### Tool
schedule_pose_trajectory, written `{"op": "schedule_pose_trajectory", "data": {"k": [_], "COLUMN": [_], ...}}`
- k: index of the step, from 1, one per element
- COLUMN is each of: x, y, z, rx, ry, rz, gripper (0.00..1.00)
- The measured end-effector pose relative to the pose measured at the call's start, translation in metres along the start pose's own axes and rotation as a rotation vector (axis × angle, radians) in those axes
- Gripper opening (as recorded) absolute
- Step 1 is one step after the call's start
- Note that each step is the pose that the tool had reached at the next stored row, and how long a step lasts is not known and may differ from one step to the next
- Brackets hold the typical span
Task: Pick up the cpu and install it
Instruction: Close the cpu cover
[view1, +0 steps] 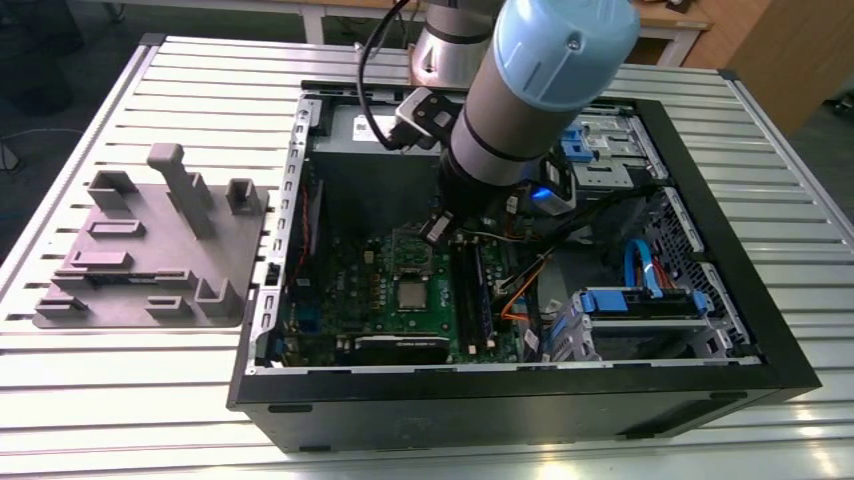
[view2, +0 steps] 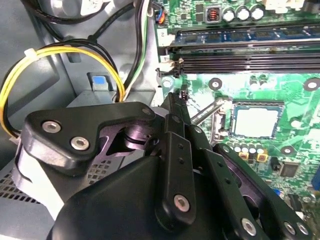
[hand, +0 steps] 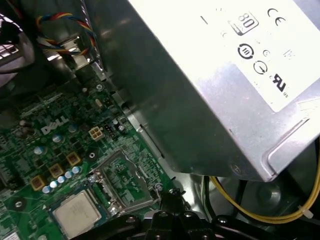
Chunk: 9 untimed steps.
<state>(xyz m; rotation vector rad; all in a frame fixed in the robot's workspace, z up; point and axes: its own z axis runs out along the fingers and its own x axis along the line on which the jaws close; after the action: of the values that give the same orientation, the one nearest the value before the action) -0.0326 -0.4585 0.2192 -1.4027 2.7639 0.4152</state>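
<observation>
The arm (view1: 534, 90) reaches down into the open case (view1: 534, 390), and room there is tight. The grey power box (hand: 215, 80) looms just beside the gripper (view2: 172, 107), with yellow wires (view2: 60, 55) looping near it. The cpu (view2: 256, 122) lies bare in its socket, open from above; its retention frame (hand: 122, 180) seems swung aside. Memory slots (view2: 240, 50) line one side of the socket. Orange cables (view1: 521, 290) crowd the case's middle.
</observation>
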Motion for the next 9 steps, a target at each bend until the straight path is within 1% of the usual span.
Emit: {"op": "schedule_pose_trajectory", "data": {"k": [2,9], "x": [0.0,-0.0003], "y": [0.0009,0.0044], "z": [-0.0022,-0.0111], "rx": [0.002,0.0038], "ry": [0.0032,0.0064], "rz": [0.0,-0.003], "gripper": [0.1,0.1]}}
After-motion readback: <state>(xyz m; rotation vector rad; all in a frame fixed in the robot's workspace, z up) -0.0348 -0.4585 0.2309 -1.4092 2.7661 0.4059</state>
